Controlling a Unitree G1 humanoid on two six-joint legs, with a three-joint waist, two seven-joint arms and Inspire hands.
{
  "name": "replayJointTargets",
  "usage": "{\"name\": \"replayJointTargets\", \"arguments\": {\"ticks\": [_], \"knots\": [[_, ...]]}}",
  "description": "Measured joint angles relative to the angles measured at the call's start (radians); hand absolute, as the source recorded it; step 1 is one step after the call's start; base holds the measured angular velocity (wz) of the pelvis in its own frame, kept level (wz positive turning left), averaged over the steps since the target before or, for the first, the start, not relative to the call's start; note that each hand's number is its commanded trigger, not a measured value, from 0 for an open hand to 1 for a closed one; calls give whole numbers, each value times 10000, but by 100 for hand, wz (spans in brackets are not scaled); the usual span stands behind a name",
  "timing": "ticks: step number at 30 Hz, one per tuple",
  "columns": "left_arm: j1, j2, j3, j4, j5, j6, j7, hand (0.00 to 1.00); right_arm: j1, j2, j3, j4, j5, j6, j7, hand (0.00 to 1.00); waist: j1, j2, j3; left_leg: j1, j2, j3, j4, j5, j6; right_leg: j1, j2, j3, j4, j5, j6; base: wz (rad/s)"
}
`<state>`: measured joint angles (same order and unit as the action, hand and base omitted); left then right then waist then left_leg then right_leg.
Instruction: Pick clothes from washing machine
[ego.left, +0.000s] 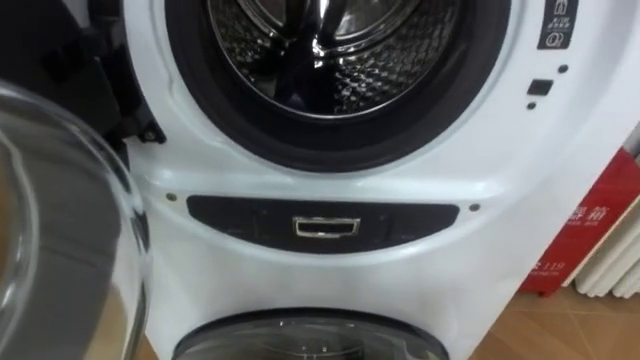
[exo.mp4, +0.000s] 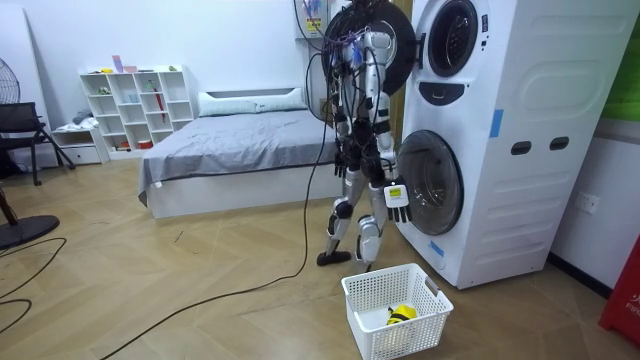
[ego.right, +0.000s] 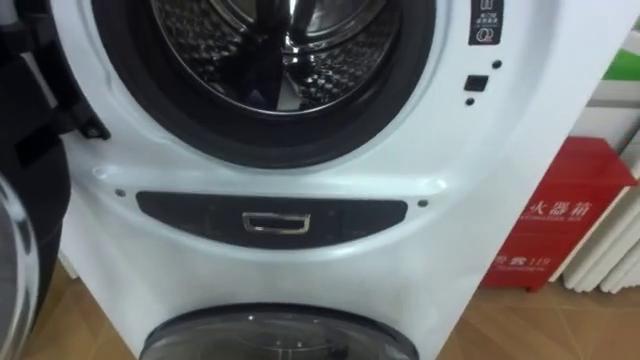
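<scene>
We're right up against the washing machine (ego.left: 180, 270) now, the robot standing square to its front. The upper drum (ego.left: 350, 70) gapes open, all ribbed steel. There's a dark shape low at its left side, and I cannot tell if that's cloth or just shadow on the metal. The round glass door (ego.left: 60, 220) is swung out to the left, close to the head. Below the opening runs a dark panel (ego.left: 230, 225) with a small metal pull (ego.left: 326, 227) at its middle, and under that the top of the lower door (ego.left: 320, 335) peeks in, shut.

From the room view, the right hand (exo.mp4: 398, 200) hangs low beside that lower door. Its fingers point down, loose and fairly straight, with nothing in them.

On the floor just beside the robot's feet sits the white laundry basket (exo.mp4: 400, 337), and in it lies a yellow item (exo.mp4: 401, 313) with a dark patch (too small to say what sort of garment).

Off to the machine's right stands a red box (ego.left: 590, 230). Across the room there's a bed (exo.mp4: 240, 140) and a white shelf unit (exo.mp4: 135, 105).
</scene>
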<state>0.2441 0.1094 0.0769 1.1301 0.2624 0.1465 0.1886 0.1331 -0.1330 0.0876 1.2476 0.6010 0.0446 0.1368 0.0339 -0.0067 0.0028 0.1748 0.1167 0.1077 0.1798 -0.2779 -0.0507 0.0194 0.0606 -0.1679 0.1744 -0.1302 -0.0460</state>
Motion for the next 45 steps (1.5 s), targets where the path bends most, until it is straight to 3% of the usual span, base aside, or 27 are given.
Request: {"name": "replayJointTargets", "arguments": {"ticks": [2,3,4,6,7,9,11,14,16,19,20,22,23,24,25,26,27,28,29,31,33,34,36,40,45], "knots": [[41,24,11,3,-128,0,-178,0,-30,-2,-27,-25,-187,88,74,0,6,-67,0,-308,118,15,985,-171,-237,-103,55,44,172,-103,-170,-27],[15,13,-1,-2,-128,-3,-311,0,-145,-5,-35,-40,-532,137,64,0,-3,-97,1,-779,192,-18,2011,-226,-325,-242,61,141,358,-168,-271,-39],[-24,-20,5,-32,-98,0,-424,0,-211,-27,-48,-41,-885,127,77,0,-16,-69,-11,-1265,329,-123,3077,-226,-325,-254,74,209,330,-169,-387,-41],[-123,-17,9,-110,-112,-8,-592,0,-226,-29,-200,-59,-1136,80,95,0,-92,65,-8,-1733,535,-562,4110,-225,-325,-220,309,222,303,-145,-602,-25],[-248,-5,-5,-110,-206,-17,-657,0,-230,-33,-234,-61,-1136,53,103,0,-187,77,6,-1852,656,-703,4499,-253,-328,-222,415,100,328,-155,-764,-13],[-462,-89,-26,-152,-355,-26,-775,0,-314,-153,-222,-81,-1296,-70,71,0,-277,309,39,-1854,795,-715,5499,-367,-326,-308,491,-394,490,-193,-946,-25],[-642,-32,-254,-113,-238,26,-852,0,-425,-245,-267,-72,-1418,-198,56,0,-583,469,34,-1659,737,-736,5914,-427,-419,-487,563,-755,508,-133,-1060,1],[-1437,120,-146,-170,-284,-150,-868,0,-487,-219,-730,-72,-1362,-396,70,0,-909,737,91,-969,413,-1406,4470,-539,-596,-1144,536,-1383,737,-43,-1137,51],[-2086,172,-235,-343,-378,-557,-869,0,-797,-208,-824,-38,-1501,-415,53,0,-854,706,85,-190,247,-1425,2453,-798,-520,-1876,379,-1599,1063,106,-1159,36],[-2359,120,-497,-431,-665,-924,-895,0,-927,-175,-788,-49,-1883,-432,-46,0,-776,552,132,371,61,-1370,440,-793,-395,-2329,229,-1687,933,676,-1103,11],[-2355,110,-540,-355,-677,-980,-896,0,-908,-164,-800,-49,-1870,-431,-62,0,-793,513,121,446,-26,-1358,177,-767,-318,-2367,204,-1691,876,826,-1078,0],[-2261,109,-622,-28,-845,-1047,-901,0,-860,-115,-796,-149,-1885,-429,-140,0,-835,271,32,242,-447,-1034,-229,-555,364,-2465,7,-1429,350,1718,-935,-11],[-2180,105,-620,-3,-987,-1056,-901,0,-834,-127,-803,-172,-1898,-432,-149,0,-862,198,8,133,-589,-886,-200,-493,473,-2454,-49,-1240,95,2011,-858,-10],[-2042,105,-631,42,-1224,-1071,-891,0,-875,-172,-802,-187,-1903,-412,-177,0,-842,137,-28,-198,-656,-543,-91,-386,663,-2470,-82,-651,-298,2518,-358,18],[-2039,93,-582,263,-1219,-1103,-850,0,-740,-151,-997,-197,-1794,-327,-188,0,-896,167,13,-451,-572,-10,118,-271,672,-2476,-352,-471,468,1980,59,32],[-1996,78,-591,330,-1221,-1106,-826,0,-624,-143,-1134,-196,-1681,-274,-177,0,-850,190,-7,-459,-560,37,83,-145,687,-2377,-506,-512,1177,1442,99,44],[-1822,87,-597,327,-1371,-1142,-780,0,-616,-215,-1118,-162,-1553,-232,-182,0,-771,192,-1,-454,-507,241,-13,13,707,-2017,-791,-553,2273,532,215,27],[-1755,103,-593,327,-1450,-1142,-739,0,-633,-269,-1067,-151,-1568,-232,-182,0,-723,178,9,-452,-459,474,-47,81,686,-1765,-961,-549,2662,140,255,24],[-1665,144,-591,320,-1524,-1144,-664,0,-635,-302,-1064,-46,-1631,-239,-170,0,-555,122,17,-456,-436,793,-124,250,616,-1138,-1286,-507,3086,-476,468,12],[-1476,230,-301,289,-1766,-1173,-592,0,-687,-213,-993,45,-2073,-238,-176,0,-155,-31,-5,-581,-547,1091,-80,404,522,104,-1640,-162,2668,-1057,892,-18],[-1416,274,-96,289,-1936,-1194,-487,0,-785,-150,-611,35,-2356,-279,-116,0,-55,-179,-7,-721,-675,1113,-30,568,348,464,-1516,116,1352,-1118,963,-34],[-1418,212,14,286,-1947,-1281,-394,0,-808,-138,-362,30,-2359,-328,-99,0,29,-290,-24,-824,-716,1249,49,683,289,619,-1420,138,687,-1036,808,-30],[-1392,153,7,286,-1947,-1399,-367,0,-801,-108,-247,31,-2354,-343,-107,0,106,-194,-11,-859,-572,1254,28,788,206,658,-1191,295,274,-776,614,-32],[-1413,168,-7,274,-1927,-1727,-260,0,-740,-117,84,55,-2550,-385,-4,0,192,-203,3,-1016,-405,921,177,852,95,615,-984,285,96,-685,439,-6],[-1382,128,-11,120,-1942,-1833,-258,0,-720,-126,118,41,-2809,-440,86,0,223,-241,-35,-1309,-385,696,405,848,74,502,-933,238,61,-678,406,6]]}}
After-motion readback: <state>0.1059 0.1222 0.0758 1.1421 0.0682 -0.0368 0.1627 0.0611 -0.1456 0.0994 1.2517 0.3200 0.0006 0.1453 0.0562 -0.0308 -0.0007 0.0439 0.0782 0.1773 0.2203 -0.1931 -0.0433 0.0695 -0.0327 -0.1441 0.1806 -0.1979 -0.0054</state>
